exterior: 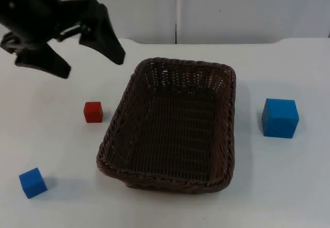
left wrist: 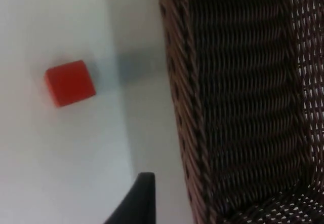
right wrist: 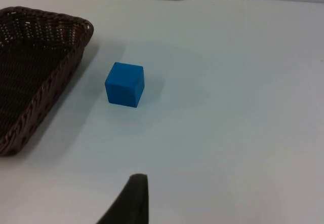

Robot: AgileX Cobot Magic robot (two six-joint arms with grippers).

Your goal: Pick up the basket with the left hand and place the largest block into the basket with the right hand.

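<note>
The basket [exterior: 170,127] sits mid-counter, empty. The left gripper [exterior: 93,55] hovers released at its ten o'clock, clear of the rim. To lift well, it should drop over the near long wall and clench the rim, avoiding the red block [exterior: 93,111] just beside that wall. The large blue block [exterior: 280,117] waits at the basket's three o'clock with open counter [exterior: 289,186] around it; the right gripper's state I cannot tell. A small blue block [exterior: 33,182] lies at eight o'clock.
</note>
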